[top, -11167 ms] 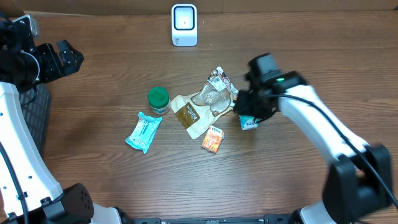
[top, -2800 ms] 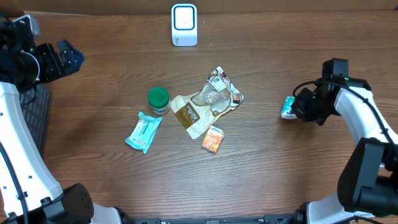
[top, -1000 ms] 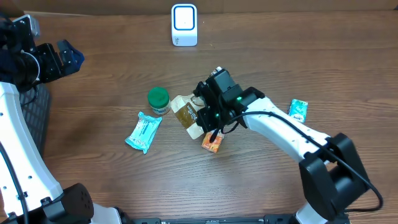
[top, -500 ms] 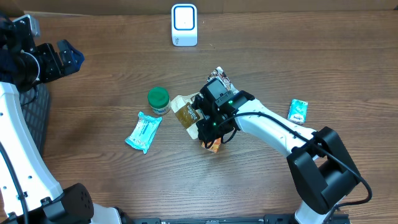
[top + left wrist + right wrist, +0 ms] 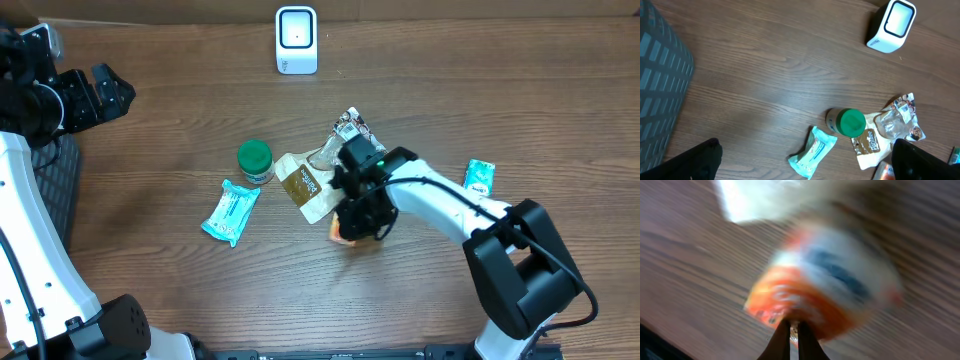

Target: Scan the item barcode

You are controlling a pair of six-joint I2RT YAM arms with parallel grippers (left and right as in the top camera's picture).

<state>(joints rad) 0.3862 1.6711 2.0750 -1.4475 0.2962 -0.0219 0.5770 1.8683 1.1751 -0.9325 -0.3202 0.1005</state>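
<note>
The right tool [image 5: 793, 326] is pointing down at the middle of the counter [image 5: 170, 290], its two fingers closing tight together with no gap between them. Their tips are meeting the lower edge of the orange packet [image 5: 807, 305], which is showing blurred in the wrist view; whether that edge is pinched between them cannot be told. The packet is lying just beside a brown pouch [image 5: 303, 187] and a clear crinkled bag [image 5: 348, 140]. The white scanner [image 5: 297, 40] is standing at the far edge, well apart from it. A green-lidded jar [image 5: 255, 157] and a teal wipe pack [image 5: 230, 211] are sitting to the left, and a small teal packet [image 5: 479, 178] to the right. The left tool [image 5: 97, 94] is hanging wide open over the far left corner, holding nothing.
</note>
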